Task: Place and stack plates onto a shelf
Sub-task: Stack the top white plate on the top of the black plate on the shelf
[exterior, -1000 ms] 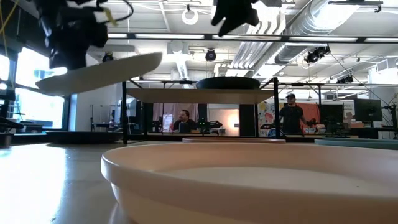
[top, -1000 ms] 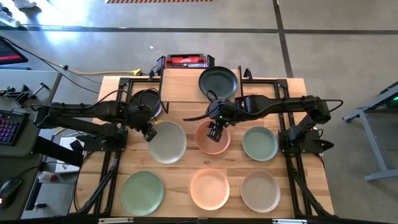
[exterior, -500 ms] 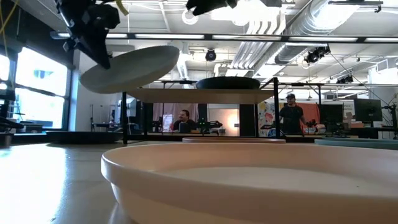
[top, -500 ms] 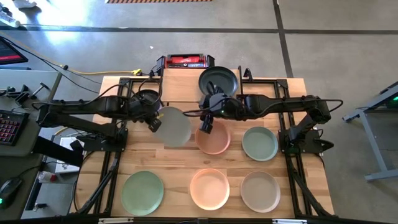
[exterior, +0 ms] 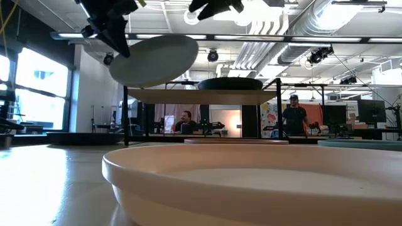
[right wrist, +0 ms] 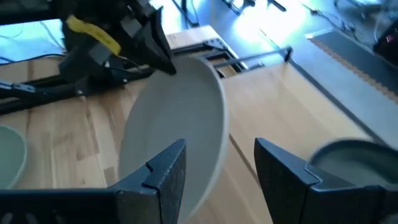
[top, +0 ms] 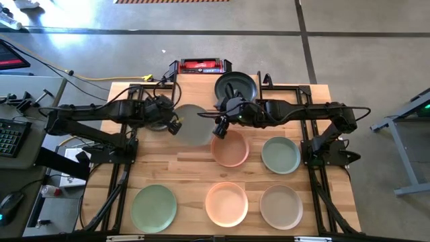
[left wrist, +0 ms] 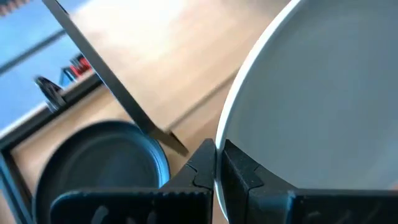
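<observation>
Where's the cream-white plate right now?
In the high view the cream-white plate is held up by the left end effector over the shelf's left front edge, beside the black plate on the shelf.

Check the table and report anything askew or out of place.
Only the cream plate is off level: the left gripper holds it by the rim, tilted in the air beside the shelf, jaws shut on it. The right gripper hovers close by, jaws open. The black plate on the shelf sits flat. Nothing spilled or broken.
</observation>
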`<action>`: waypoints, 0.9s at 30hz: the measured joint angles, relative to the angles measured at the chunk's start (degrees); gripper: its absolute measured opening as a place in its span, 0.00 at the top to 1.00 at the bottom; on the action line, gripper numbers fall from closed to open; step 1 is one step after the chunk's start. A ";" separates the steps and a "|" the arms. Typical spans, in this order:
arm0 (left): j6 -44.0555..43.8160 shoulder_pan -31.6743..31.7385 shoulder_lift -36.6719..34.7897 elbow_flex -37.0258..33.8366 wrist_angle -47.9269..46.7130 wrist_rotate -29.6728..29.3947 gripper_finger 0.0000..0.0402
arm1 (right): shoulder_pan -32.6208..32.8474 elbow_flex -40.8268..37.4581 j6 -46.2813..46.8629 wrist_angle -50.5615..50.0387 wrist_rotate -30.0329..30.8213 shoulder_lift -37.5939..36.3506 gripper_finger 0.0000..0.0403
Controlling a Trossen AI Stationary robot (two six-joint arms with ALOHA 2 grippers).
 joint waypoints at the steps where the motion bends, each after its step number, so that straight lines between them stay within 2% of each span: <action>1: 0.05 0.00 0.51 0.59 0.14 -1.12 1.00 | -0.11 0.00 0.37 -0.79 0.39 0.00 0.59; 5: 2.34 0.00 2.15 2.26 1.94 -4.54 1.00 | -0.70 0.00 3.66 -4.15 0.81 0.00 0.59; 17: 6.03 0.00 4.29 4.15 9.16 -5.67 1.00 | -1.77 0.00 6.33 -7.04 2.62 0.00 0.60; 27: 6.45 0.00 4.31 4.15 10.91 -5.62 1.00 | -1.88 0.00 6.35 -7.19 2.74 0.02 0.77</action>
